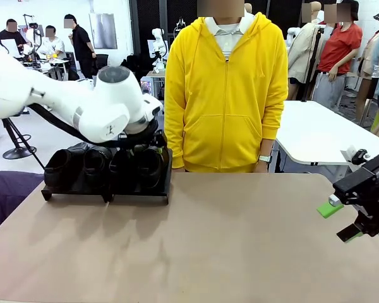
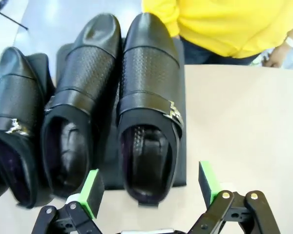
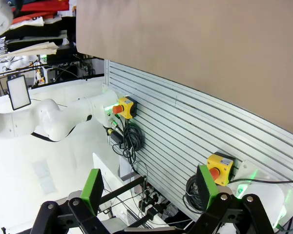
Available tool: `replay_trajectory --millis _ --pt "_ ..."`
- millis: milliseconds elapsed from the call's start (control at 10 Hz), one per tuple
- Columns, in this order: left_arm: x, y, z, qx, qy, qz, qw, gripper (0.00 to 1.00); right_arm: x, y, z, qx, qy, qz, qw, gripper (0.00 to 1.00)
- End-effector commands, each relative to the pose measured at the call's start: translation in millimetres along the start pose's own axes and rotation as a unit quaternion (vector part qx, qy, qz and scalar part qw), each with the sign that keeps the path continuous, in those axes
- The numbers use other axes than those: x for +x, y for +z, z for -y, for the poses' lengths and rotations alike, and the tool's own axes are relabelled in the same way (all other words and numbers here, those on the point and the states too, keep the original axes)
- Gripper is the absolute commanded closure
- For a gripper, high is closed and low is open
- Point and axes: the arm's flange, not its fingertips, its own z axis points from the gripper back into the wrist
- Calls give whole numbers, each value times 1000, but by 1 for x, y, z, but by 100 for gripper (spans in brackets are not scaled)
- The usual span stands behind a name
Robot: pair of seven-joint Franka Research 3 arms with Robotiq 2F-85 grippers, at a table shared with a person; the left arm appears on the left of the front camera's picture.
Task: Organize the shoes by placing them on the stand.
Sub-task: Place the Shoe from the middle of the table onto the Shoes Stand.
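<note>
Several glossy black shoes (image 1: pixel 96 163) stand side by side on the low black stand (image 1: pixel 139 197) at the table's far left, toes pointing away from me. My left gripper (image 1: pixel 141 144) hovers over the right end of the row. In the left wrist view it is open (image 2: pixel 150 187), with its green pads either side of the heel of the rightmost shoe (image 2: pixel 149 92) and apart from it. Beside that shoe sit a second shoe (image 2: pixel 80 97) and a third shoe (image 2: pixel 14 107) on the stand (image 2: pixel 179 161). My right gripper (image 1: pixel 341 221) hangs open and holds nothing off the table's right edge.
A person in a yellow hoodie (image 1: pixel 226 95) stands at the far edge, just right of the stand, one hand (image 2: pixel 282 51) near the table. The brown tabletop (image 1: pixel 240 240) stretches bare to the right. The right wrist view looks down past the table edge (image 3: pixel 195 53) at a slatted panel (image 3: pixel 185 136).
</note>
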Motion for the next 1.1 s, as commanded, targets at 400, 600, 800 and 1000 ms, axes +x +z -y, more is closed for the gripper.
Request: replay_trajectory --millis 400,600,800,1000 --pt "-27 121 -70 -80 -24 -198 977 0 1 0 1 9 12 0 1000 0" --pt "-93 157 -123 -176 -25 -258 950 0 1 0 1 9 12 0 1000 0" --pt "-179 195 -192 -269 7 -266 926 0 1 0 1 9 12 0 1000 0" --pt "-259 228 -243 -306 83 -246 916 0 1 0 1 9 12 0 1000 0"
